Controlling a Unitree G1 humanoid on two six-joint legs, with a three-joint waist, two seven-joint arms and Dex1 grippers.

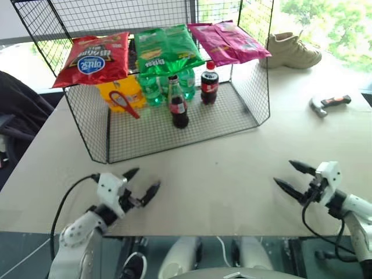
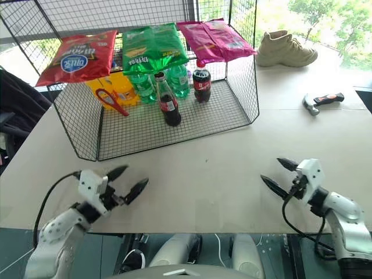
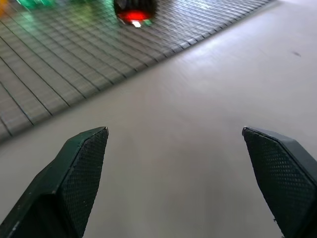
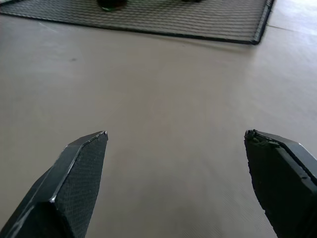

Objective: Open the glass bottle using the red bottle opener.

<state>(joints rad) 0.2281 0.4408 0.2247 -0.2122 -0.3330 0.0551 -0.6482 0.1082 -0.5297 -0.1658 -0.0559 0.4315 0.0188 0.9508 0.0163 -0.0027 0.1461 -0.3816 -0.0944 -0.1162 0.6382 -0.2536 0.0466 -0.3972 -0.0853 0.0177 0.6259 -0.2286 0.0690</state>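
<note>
Left eye view: both arms level, jaws spread.

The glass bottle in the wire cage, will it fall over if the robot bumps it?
Probably, yes. The glass bottle is tall and slim on a small base, standing upright on the wire shelf, so a nudge high on its neck could tip it. It looks about half full of dark drink, so likely heavy for its size. Smooth glass may slip and could break.

In the left wrist view you see the slim clear-glass cola bottle [image 3: 134, 10] only as a blurred base cut off by the edge. Green plastic bottles [image 1: 152, 87] stand half hidden under a green snack bag [image 1: 167, 49]. Printing on the bags is too small to read.
</note>
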